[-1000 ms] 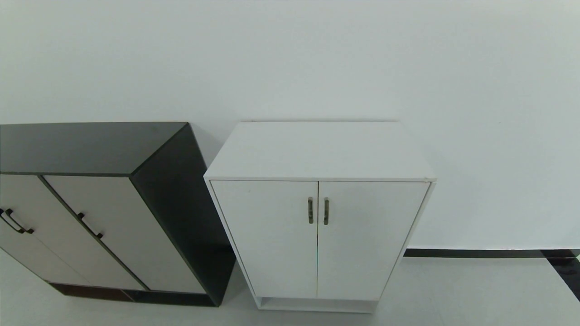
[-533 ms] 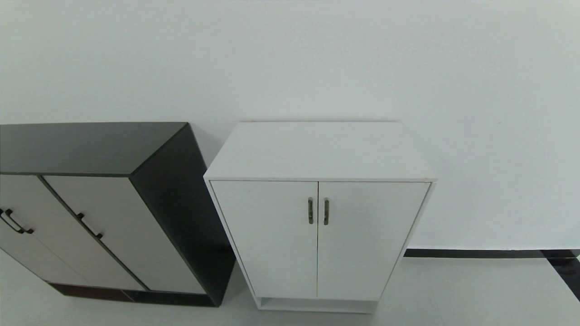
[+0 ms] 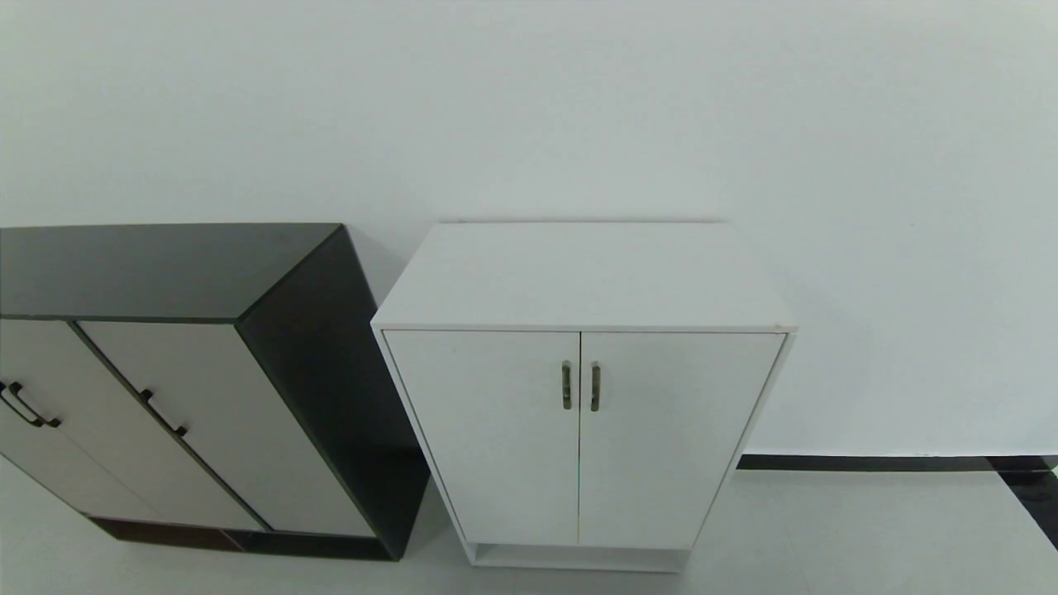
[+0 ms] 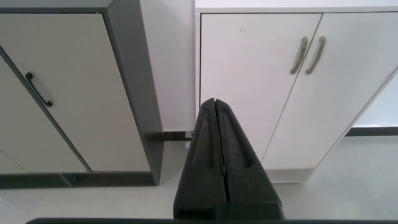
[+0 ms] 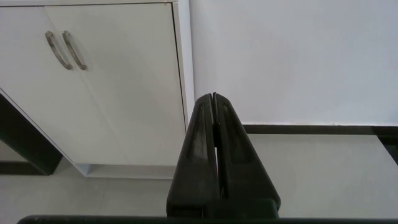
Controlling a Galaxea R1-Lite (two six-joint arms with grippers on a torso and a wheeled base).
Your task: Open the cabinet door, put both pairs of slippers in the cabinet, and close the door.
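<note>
Nothing has moved since the earlier frames: the white cabinet [image 3: 583,273] stands as before, both doors shut.

The pale wall [image 3: 579,107] rises behind the white cabinet, and the grey floor [image 3: 868,529] spreads under it, with a black skirting strip [image 3: 876,462] running off from its right side. A larger dark cabinet [image 3: 322,372] stands just beside the white cabinet on its left, with a narrow gap between them. Its pale doors are shut too.

The white cabinet's left door [image 3: 488,438] and right door [image 3: 669,430] meet at the middle. Under them there seems to be a low open recess, though its inside is too small to make out. Two upright handles [image 3: 566,385] [image 3: 594,386] flank the seam, near the doors' top.

The left gripper [image 4: 215,109] hangs in front of the white cabinet's left edge, its fingers pressed together and holding nothing. The right gripper [image 5: 214,99] hangs off the cabinet's right front corner, its fingers likewise pressed together.
</note>
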